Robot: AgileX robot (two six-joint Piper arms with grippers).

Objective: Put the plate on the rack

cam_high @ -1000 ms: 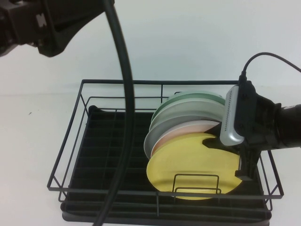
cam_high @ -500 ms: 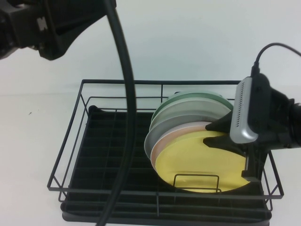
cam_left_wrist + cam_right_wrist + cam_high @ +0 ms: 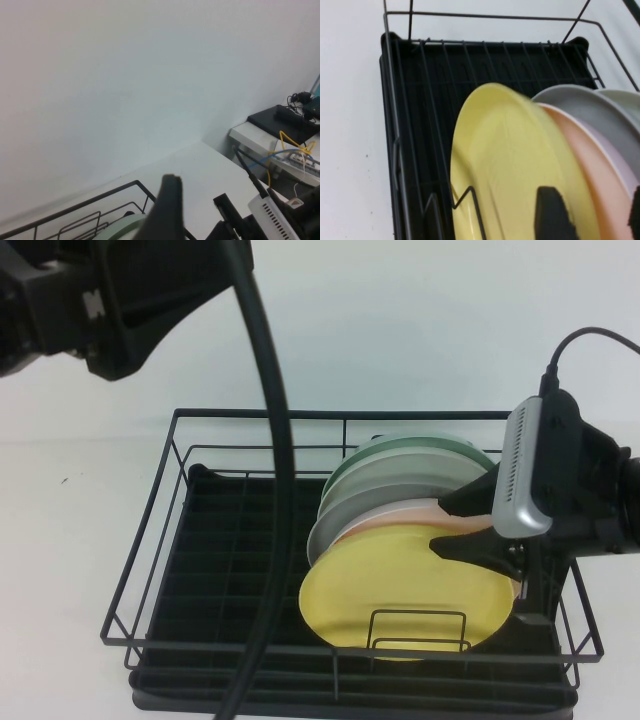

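The yellow plate [image 3: 390, 590] stands on edge in the black wire rack [image 3: 150, 540], at the front of a row of plates, leaning forward toward the small wire loop [image 3: 418, 630]. My right gripper [image 3: 445, 525] is open at the plate's right upper rim. One finger lies on the yellow face and the other in front of the pink plate [image 3: 400, 515]. The right wrist view shows the yellow plate [image 3: 500, 150], the pink plate [image 3: 585, 150], the gripper [image 3: 594, 215] and the rack [image 3: 390, 100]. My left gripper [image 3: 130, 300] hangs high above the rack's left side.
Grey-white plates [image 3: 400, 480] and a green plate [image 3: 410, 445] stand behind the pink one. The rack's left half holds nothing. The left arm's black cable [image 3: 270, 490] hangs across the rack. The left wrist view shows the rack's far rim [image 3: 100, 195] and cabling off the table.
The right gripper lifted and shifted right, its fingers spreading. The yellow plate first moved right with it, then dropped forward and left away from the pink plate.
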